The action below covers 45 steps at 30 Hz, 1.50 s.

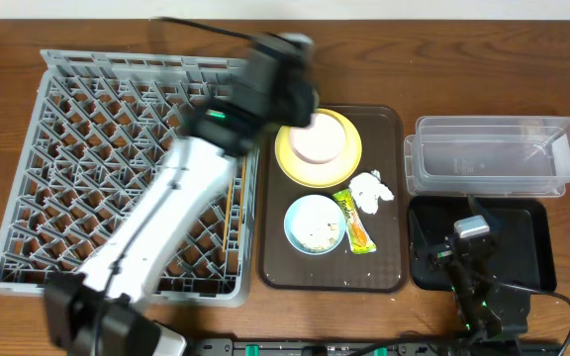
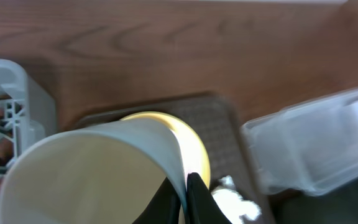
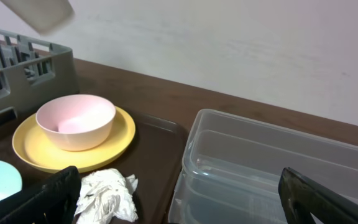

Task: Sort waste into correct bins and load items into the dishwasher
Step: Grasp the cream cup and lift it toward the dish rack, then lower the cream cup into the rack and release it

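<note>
My left gripper (image 1: 290, 99) is shut on the rim of the white cup (image 2: 86, 174), pinching the wall (image 2: 185, 194), and holds it in the air by the grey dish rack's (image 1: 117, 168) right edge; the cup also shows in the right wrist view (image 3: 42, 14). The cream bowl (image 1: 317, 141) sits on the yellow plate (image 1: 344, 168). The blue bowl (image 1: 315, 223) holds rice crumbs. The green-and-yellow wrapper (image 1: 356, 220) and the crumpled napkin (image 1: 370, 191) lie beside it. My right gripper (image 1: 460, 249) is open and empty (image 3: 185, 205) over the black tray (image 1: 527, 232), facing the clear tub (image 1: 493, 155).
The plate, bowls, wrapper and napkin all lie on a brown serving tray (image 1: 389, 129) between the rack and the bins. Wooden chopsticks (image 1: 228, 213) lie in the rack near its right side. My left arm reaches diagonally across the rack.
</note>
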Available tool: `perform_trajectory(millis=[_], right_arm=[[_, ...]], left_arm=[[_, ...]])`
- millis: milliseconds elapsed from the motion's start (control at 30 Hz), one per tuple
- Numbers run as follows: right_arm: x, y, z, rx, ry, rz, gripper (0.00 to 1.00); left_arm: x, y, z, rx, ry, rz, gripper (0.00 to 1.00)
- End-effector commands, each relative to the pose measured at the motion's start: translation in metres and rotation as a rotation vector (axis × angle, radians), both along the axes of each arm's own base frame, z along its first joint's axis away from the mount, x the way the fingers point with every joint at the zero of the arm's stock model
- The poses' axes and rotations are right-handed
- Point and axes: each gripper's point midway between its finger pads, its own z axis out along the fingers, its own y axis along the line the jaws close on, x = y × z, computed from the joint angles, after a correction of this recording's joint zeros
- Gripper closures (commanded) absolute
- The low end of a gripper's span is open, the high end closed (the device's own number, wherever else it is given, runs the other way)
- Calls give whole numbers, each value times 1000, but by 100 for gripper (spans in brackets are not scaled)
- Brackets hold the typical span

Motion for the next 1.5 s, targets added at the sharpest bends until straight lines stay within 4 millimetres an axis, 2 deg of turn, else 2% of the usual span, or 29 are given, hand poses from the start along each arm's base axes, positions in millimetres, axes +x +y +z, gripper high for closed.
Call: perform_trajectory(millis=[0, 100, 233, 367, 533, 700, 833, 1033, 1267, 1467], right_arm=[[0, 0, -1, -4, 2, 3, 1], [0, 0, -1, -4, 2, 2, 1], [0, 0, -1, -4, 3, 2, 1], [0, 0, -1, -4, 3, 3, 1], [0, 0, -1, -4, 2, 2, 1], [0, 0, -1, -4, 2, 2, 1], [0, 0, -1, -4, 2, 3, 1], [0, 0, -1, -4, 3, 2, 1], [0, 0, -1, -4, 2, 2, 1], [0, 0, -1, -4, 2, 3, 1]], left_arm=[[-18, 15, 41, -394, 154, -175, 92], [-15, 49, 52, -568, 218, -229, 92], [-8, 89, 47, -742, 308, -248, 92], [6, 122, 25, -876, 390, -226, 92], [19, 147, -13, -1000, 501, -178, 92], [25, 154, -54, -1052, 599, -123, 92], [26, 155, -75, -1070, 649, -98, 92], [25, 157, -88, -1061, 653, -80, 92], [26, 165, -88, -1064, 645, -62, 92], [28, 170, -102, -1006, 659, 2, 92]])
